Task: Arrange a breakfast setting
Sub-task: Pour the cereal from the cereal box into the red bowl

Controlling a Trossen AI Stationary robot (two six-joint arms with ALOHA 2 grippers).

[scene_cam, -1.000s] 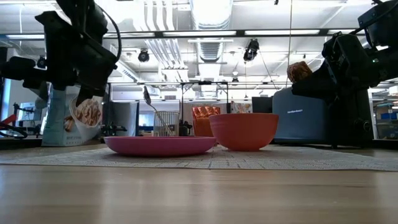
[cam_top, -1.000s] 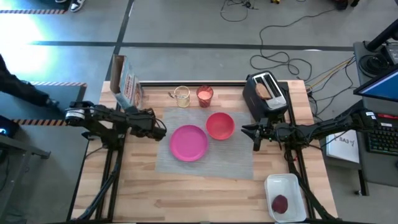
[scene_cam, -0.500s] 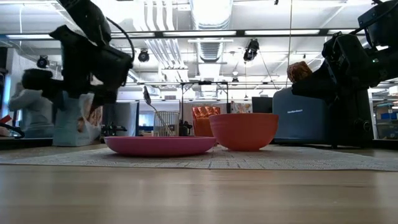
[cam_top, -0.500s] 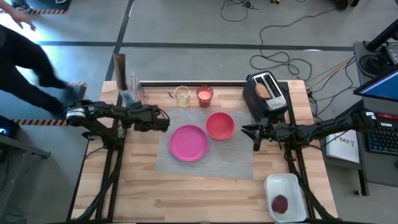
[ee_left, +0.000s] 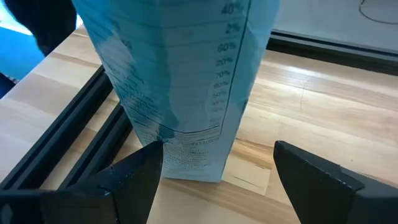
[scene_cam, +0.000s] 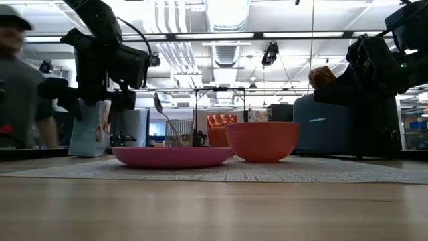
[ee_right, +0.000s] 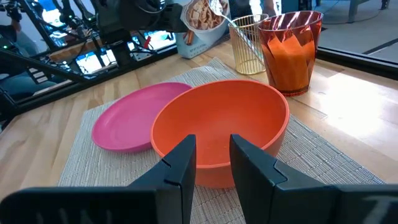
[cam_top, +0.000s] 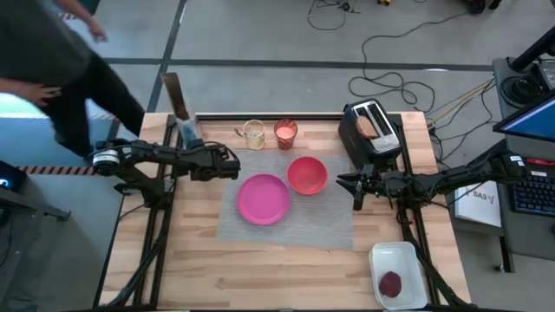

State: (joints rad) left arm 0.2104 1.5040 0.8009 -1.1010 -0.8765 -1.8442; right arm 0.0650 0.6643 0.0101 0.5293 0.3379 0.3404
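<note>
A pink plate [cam_top: 264,198] and a red bowl [cam_top: 306,174] sit on the grey placemat [cam_top: 286,227]. Behind them stand the glass of orange drink [cam_top: 285,133] and a clear glass [cam_top: 253,133], in which the spoon [ee_right: 219,9] stands bowl end up. Toast [scene_cam: 322,75] sticks out of the toaster [cam_top: 371,132]. The dark red patty [cam_top: 391,283] lies in a white tray [cam_top: 401,256]. My left gripper [ee_left: 217,149] is open at the foot of a blue cereal box [ee_left: 186,81]. My right gripper [ee_right: 211,146] hovers beside the bowl with a narrow gap and nothing in it. My left gripper stands open at the base of the upright cereal box, slanting down toward the table's far left corner. One fingertip [ee_left: 155,152] is at the box's lower corner [ee_left: 166,163]; whether it touches the box I cannot tell. The other fingertip stands clear of the box.
A person [cam_top: 52,61] stands just off the table's far left corner. Black frame rails [ee_left: 74,149] run along the left edge beside the box. Bare wood lies along the near edge [cam_top: 260,277].
My left gripper has swung toward the table's far edge and turned to face the cereal box. The box has turned about on its base, so its narrow side now shows from the front. A person has walked in at the far left.
</note>
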